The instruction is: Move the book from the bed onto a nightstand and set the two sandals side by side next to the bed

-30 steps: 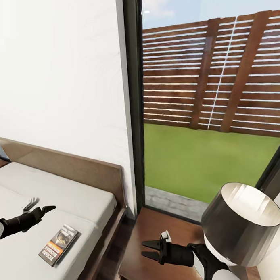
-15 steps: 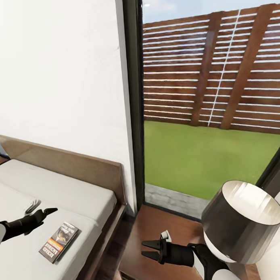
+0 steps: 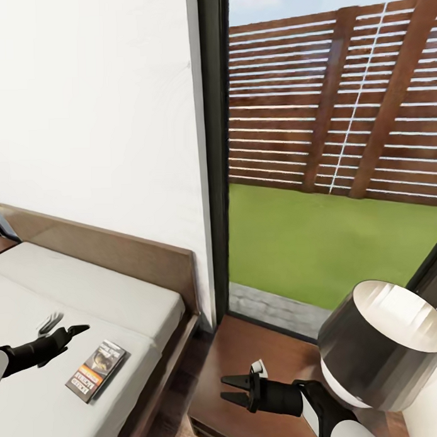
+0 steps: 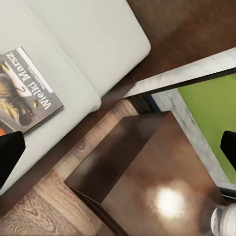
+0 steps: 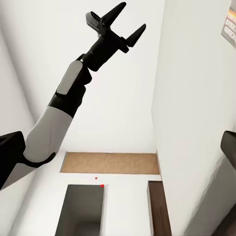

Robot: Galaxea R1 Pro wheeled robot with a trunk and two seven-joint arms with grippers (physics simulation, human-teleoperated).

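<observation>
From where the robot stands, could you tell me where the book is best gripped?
Probably by its long edge nearest the bed's side. The book lies flat on the mattress, so the open left gripper beside it should come down from above and pinch that edge.

Bright daylight through window (image 3: 330,177), glare spot on nightstand (image 4: 167,196)

A home bedroom: a low wood-framed bed (image 3: 89,292) at 9 o'clock, a nightstand (image 3: 248,356) with lamp (image 3: 380,345) beside it. At 1 o'clock, a tall window (image 3: 330,158) overlooks lawn and a slatted fence.
</observation>
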